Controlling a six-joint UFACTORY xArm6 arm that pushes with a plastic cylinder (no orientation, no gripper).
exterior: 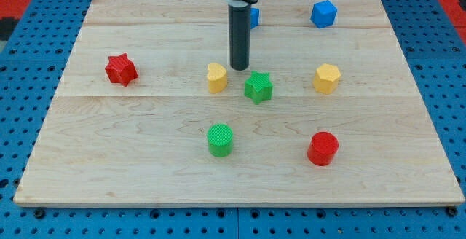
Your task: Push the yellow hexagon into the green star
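Observation:
The yellow hexagon (327, 78) sits on the wooden board at the view's right of centre. The green star (258, 87) lies near the middle of the board, well to the left of the hexagon. My tip (239, 67) rests on the board just above and to the left of the green star, between it and a yellow heart-shaped block (216, 77). The tip is far from the yellow hexagon and touches no block.
A red star (121, 69) lies at the left. A green cylinder (220, 139) and a red cylinder (322, 148) sit toward the bottom. A blue cube (323, 13) is at the top right; another blue block (254, 17) is partly hidden behind the rod.

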